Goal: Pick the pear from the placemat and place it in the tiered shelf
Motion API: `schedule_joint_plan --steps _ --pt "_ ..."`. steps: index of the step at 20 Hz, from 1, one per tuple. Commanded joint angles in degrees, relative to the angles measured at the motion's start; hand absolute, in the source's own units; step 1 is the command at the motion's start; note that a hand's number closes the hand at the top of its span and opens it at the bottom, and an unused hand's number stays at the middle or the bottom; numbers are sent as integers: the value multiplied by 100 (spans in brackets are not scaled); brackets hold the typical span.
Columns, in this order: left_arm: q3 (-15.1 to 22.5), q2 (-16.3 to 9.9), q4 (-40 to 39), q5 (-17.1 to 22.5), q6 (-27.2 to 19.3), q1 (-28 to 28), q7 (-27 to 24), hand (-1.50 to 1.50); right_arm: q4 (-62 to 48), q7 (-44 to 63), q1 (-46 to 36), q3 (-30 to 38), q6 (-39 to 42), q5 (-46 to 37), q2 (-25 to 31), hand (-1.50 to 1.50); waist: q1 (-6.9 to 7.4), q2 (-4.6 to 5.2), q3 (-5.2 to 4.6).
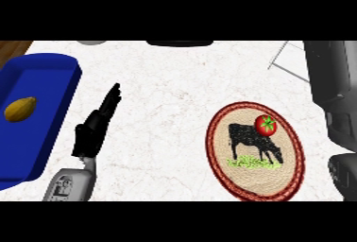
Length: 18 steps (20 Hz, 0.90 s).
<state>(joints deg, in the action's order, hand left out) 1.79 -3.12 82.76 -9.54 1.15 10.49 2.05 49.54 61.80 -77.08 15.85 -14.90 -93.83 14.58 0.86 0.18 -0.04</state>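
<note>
The yellow-brown fruit (21,108) lies inside the blue tray at the left edge. My left hand (96,124) is just right of the tray, open, with its fingers straight and pointing away from me. It holds nothing and is apart from the fruit. The round woven placemat (255,184) with a cow picture lies at the right; a red tomato (266,125) sits on its far part. My right hand (335,85) shows large and dark at the right edge.
The white marble counter (174,85) spreads between the tray and the placemat. A thin wire frame (284,57) stands at the back right. A dark flat object (180,43) and a grey one (90,42) sit at the far edge.
</note>
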Motion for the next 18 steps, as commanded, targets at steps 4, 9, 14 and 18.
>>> schedule_joint_plan --steps 4,9,14,18 --pt "17 -53 193 -38 27 -43 45 0 -354 93 19 58 -198 -126 295 150 -5 -5 2" --pt "162 17 288 -152 -26 -397 -137 0 -747 -323 -189 127 -144 -152 797 150 24 -5 2" --pt "-109 -104 -2 16 74 154 53 0 -1267 -426 162 189 -842 -318 1051 150 20 20 3" --pt "-136 -97 -135 77 137 106 -153 0 -1888 -1180 237 158 -1275 -260 1306 150 64 45 3"
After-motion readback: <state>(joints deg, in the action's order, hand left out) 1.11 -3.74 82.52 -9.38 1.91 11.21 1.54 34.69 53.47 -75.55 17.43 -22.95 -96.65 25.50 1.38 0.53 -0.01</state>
